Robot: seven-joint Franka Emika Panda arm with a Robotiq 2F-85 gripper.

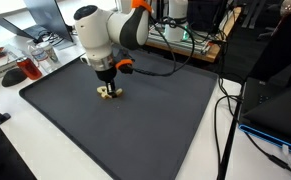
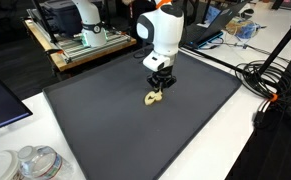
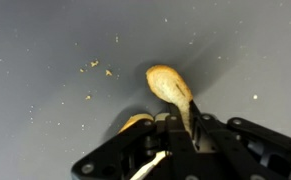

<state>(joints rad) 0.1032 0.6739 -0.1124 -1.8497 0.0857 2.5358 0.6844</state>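
A pale tan, lumpy curved object (image 1: pixel 108 93) (image 2: pixel 155 98) lies on the dark grey mat (image 1: pixel 155 115) (image 2: pixel 105 120). The arm stands straight above it in both exterior views, with my gripper (image 1: pixel 107 84) (image 2: pixel 160 88) lowered onto it. In the wrist view the tan object (image 3: pixel 167 85) sticks out ahead of my gripper (image 3: pixel 180 120). Its narrow end is pinched between the black fingers (image 3: pixel 199 122), which are shut on it. A second tan lobe (image 3: pixel 135 122) shows beside the left finger. A few crumbs (image 3: pixel 95 65) lie on the mat nearby.
The mat lies on a white table (image 1: pixel 45 160). Black cables (image 1: pixel 225 110) (image 2: pixel 270 80) run along one side. A red object (image 1: pixel 30 68) and clutter sit past a mat corner. Clear plastic containers (image 2: pixel 30 162) and a wooden cart (image 2: pixel 80 45) stand off the mat.
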